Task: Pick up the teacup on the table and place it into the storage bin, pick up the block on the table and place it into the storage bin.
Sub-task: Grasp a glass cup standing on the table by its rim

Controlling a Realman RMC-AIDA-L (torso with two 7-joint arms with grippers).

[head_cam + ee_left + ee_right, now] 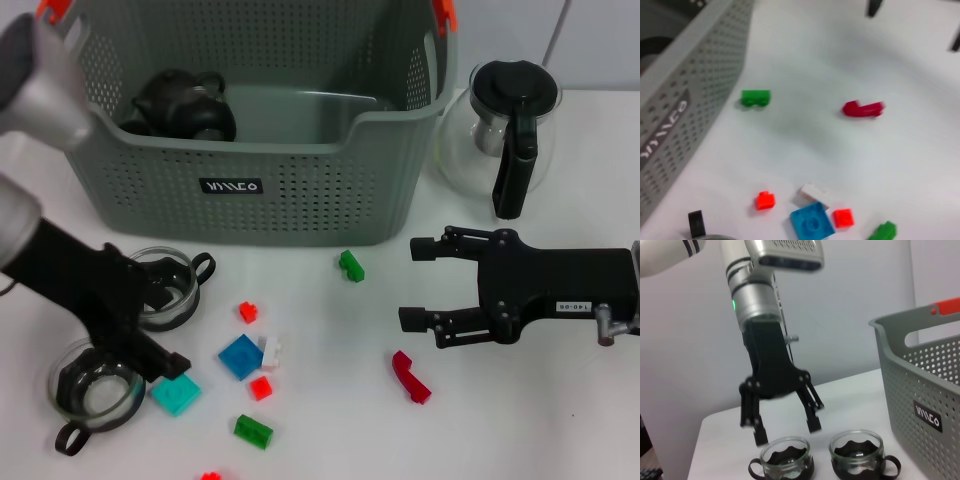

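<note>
Teacup step in hand. Left gripper (150, 325), fingers spread, hovers between two teacups: one (165, 288) at 12 o'clock, one (95, 392) at 7. Storage bin (300, 180) behind already holds a dark cup. Right gripper (425, 283) idle, fingers spread, near red block (410, 377). Next: descend, straddle one rim, close.

We see a white table (330, 420) carrying the storage bin (300, 190) at the back with a glass pot (500, 135) just beside it. In front lie two glass teacups (165, 290) (95, 395) and scattered blocks: green (351, 265), dark red (410, 376), blue (240, 356), teal (175, 393) and small red (248, 312).
</note>
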